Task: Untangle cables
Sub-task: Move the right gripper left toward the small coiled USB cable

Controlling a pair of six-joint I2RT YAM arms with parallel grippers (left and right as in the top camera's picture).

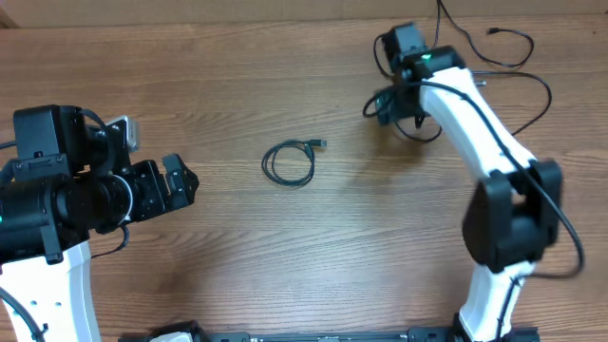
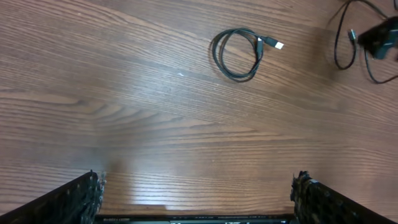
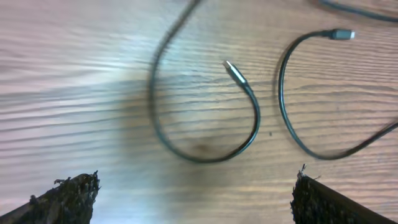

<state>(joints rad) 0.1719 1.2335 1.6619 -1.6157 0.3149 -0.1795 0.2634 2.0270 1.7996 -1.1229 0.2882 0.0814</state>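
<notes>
Overhead, the coiled cable (image 1: pixel 288 162) lies alone on the table (image 1: pixel 237 275) between the two arms. It is wound in a small loose ring, with its plug (image 1: pixel 319 144) sticking out toward the right arm's side. The left tool (image 1: pixel 182 180) sits well apart from it and is spread wide. In the left wrist view its fingers (image 2: pixel 74 202) stand at the lower corners with only bare wood between them. The right tool (image 1: pixel 385 106) is over the far right part of the table, near the loose cables (image 1: pixel 518 52) lying there. In the right wrist view its fingertips (image 3: pixel 65 199) are spread too, pinching nothing. Below them one cable (image 3: pixel 205 155) curves into an open hook ending in a connector (image 3: pixel 235 73). A second cable (image 3: pixel 292 124) bends just beside it, not touching it where both show.
</notes>
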